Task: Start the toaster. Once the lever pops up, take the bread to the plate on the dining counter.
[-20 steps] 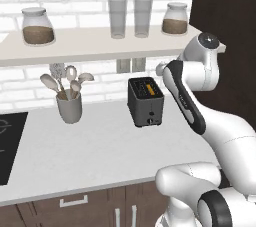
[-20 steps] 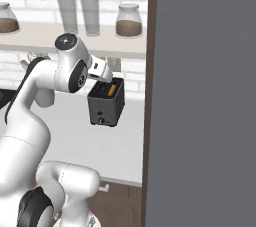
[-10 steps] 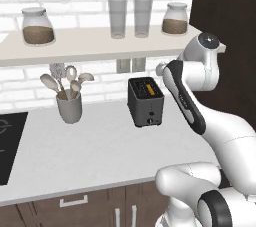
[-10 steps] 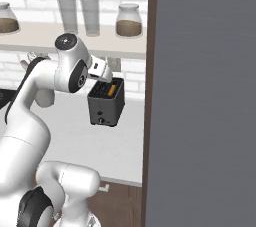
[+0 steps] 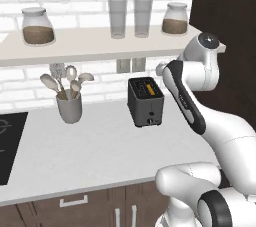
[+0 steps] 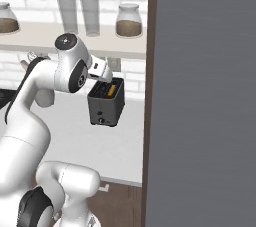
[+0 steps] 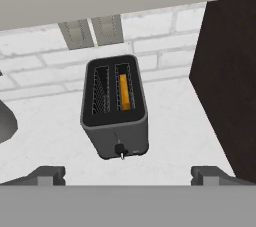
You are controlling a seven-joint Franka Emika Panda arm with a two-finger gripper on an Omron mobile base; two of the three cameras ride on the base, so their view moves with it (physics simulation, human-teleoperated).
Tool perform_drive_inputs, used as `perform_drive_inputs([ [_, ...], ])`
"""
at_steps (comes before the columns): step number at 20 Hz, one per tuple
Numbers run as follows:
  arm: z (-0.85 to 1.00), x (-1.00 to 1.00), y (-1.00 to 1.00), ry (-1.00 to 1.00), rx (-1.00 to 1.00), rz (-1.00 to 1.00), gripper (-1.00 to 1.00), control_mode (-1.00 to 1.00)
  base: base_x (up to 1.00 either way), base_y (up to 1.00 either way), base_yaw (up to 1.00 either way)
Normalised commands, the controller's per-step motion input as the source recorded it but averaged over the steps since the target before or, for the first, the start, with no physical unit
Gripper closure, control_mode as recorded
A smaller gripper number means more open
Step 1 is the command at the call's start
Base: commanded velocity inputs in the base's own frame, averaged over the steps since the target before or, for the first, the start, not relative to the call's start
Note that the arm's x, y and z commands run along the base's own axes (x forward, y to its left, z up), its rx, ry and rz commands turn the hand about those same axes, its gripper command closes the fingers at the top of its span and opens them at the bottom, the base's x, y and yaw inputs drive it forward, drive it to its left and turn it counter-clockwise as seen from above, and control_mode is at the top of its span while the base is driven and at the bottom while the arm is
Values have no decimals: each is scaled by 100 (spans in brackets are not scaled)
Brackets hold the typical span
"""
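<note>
Orange bread (image 7: 126,92) sits in the right slot of the toaster (image 7: 116,108).
My hand (image 7: 128,173) hovers above it, fingers spread wide, grasping nothing; the lever (image 7: 119,149) sits low on the front.

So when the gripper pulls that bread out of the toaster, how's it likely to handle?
The bread looks thin and flat, so probably light and fairly stiff, perhaps crumbly if squeezed. It sits deep in one slot of the toaster, so little edge shows to pinch; it may slip.
</note>
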Motion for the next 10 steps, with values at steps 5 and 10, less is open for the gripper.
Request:
perform_drive_inputs([
  [5, 0, 0, 0, 0, 0, 0, -100, -100, 0, 0, 0],
  [10, 0, 0, 0, 0, 0, 0, -100, -100, 0, 0, 0],
])
